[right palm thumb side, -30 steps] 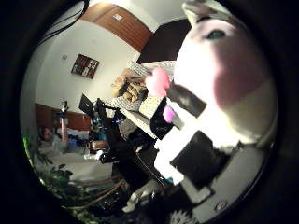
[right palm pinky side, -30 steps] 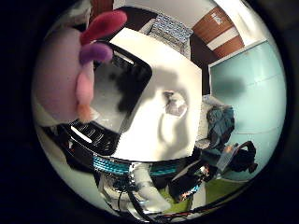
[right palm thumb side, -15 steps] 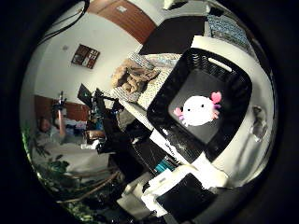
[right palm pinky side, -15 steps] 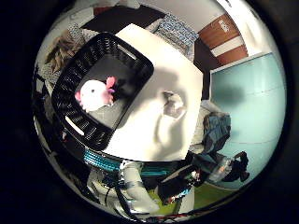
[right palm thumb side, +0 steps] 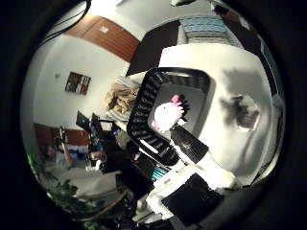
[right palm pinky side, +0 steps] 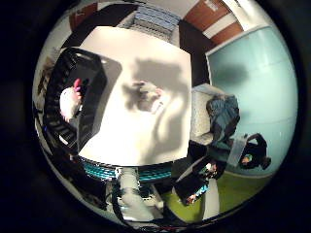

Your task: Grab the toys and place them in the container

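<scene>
A white plush toy with pink ears (right palm thumb side: 168, 115) lies inside the black mesh basket (right palm thumb side: 142, 103) that stands at one end of the white table (right palm pinky side: 136, 126). A small pale toy with pink parts (right palm pinky side: 148, 94) lies on the table top, away from the basket; it also shows in the thumb side view (right palm thumb side: 245, 113). My right hand (right palm thumb side: 192, 177) is high above the table, near its edge by the basket. Its fingers look relaxed and hold nothing.
A chair with dark clothes or a bag on it (right palm pinky side: 225, 116) stands beside the table. A striped cushion (right palm pinky side: 155, 17) lies past the table's far end. A cluttered desk (right palm thumb side: 101, 134) and a tan heap (right palm thumb side: 120, 96) are beyond the basket.
One second ago the plush toy was close to my palm. Half a second ago it lay in the basket. The hand has since moved sideways, away from the basket, and more of the table shows.
</scene>
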`<state>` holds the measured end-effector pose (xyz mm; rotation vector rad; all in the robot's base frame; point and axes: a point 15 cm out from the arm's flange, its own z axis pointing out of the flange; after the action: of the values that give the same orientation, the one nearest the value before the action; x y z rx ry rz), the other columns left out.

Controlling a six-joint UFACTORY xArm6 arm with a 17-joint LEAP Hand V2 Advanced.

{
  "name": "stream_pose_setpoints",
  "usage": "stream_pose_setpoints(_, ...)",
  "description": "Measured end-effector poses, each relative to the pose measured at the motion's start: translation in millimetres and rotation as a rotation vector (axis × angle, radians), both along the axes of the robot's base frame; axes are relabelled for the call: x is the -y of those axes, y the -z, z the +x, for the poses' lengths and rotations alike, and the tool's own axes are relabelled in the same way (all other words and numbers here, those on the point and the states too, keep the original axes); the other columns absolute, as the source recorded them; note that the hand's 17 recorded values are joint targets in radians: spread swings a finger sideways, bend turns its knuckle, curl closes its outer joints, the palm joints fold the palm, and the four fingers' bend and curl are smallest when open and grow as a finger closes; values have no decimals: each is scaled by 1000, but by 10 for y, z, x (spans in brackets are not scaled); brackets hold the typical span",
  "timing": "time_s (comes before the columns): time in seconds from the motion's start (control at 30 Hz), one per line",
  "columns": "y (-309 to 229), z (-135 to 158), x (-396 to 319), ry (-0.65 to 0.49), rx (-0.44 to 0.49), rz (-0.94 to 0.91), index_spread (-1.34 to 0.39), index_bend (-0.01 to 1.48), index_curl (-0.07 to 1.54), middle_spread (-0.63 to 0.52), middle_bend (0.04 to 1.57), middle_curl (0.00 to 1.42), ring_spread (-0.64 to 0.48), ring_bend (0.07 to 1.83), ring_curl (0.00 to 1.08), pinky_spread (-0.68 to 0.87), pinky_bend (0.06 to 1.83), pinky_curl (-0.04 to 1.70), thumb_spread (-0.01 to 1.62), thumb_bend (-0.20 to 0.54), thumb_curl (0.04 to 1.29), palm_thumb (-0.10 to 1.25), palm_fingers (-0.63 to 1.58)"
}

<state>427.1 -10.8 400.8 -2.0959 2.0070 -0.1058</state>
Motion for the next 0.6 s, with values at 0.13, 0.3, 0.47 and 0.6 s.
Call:
stream_pose_setpoints(0.13,414,-101,335,69,-80,11,-312,151,257,52,258,328,192,435,233,449,576,292,1145,-23,383,665,106)
stream_pose_setpoints(0.3,1078,-175,628,143,-137,21,-280,160,268,66,243,324,194,417,229,448,555,280,1137,-21,384,650,121)
stream_pose_setpoints(0.47,1441,-143,781,179,-183,30,-266,153,265,76,231,324,195,411,229,445,550,274,1136,-21,378,637,124)
stream_pose_setpoints(0.6,1703,-89,825,189,-220,37,-260,148,257,88,228,327,195,415,232,444,556,274,1133,-20,376,637,119)
